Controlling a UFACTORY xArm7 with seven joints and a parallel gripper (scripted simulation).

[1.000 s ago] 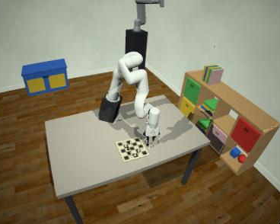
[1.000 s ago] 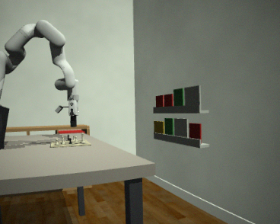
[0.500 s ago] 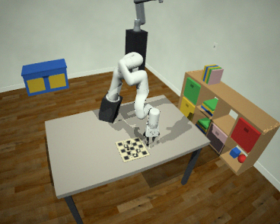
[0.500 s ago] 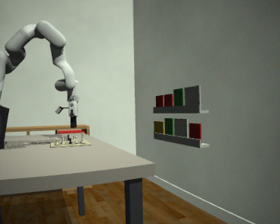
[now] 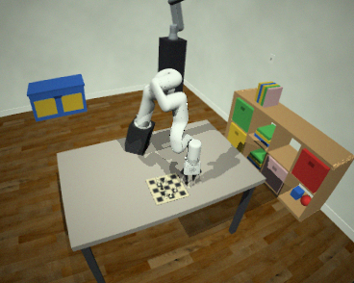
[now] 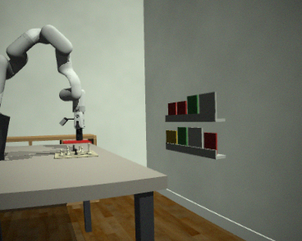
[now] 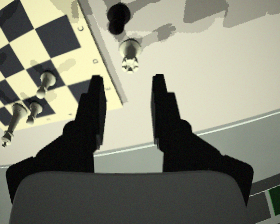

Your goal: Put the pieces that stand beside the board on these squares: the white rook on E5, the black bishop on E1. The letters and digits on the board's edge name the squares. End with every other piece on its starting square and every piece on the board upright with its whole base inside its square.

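Note:
The chessboard (image 5: 167,189) lies on the grey table, and several pieces stand on it. In the wrist view the white rook (image 7: 130,56) and the black bishop (image 7: 118,15) stand on the table just off the board's edge (image 7: 98,50), the bishop farther out. My gripper (image 7: 128,89) hangs over the table beside the board, partly open, with nothing between its fingers. The rook shows just beyond the fingertips, in line with the gap. The gripper also shows in the top view (image 5: 191,179) and in the exterior view (image 6: 78,137).
The arm's black base (image 5: 139,137) stands at the back of the table. A wooden shelf unit (image 5: 282,144) with coloured bins stands to the right of the table. A blue cabinet (image 5: 57,96) stands by the far wall.

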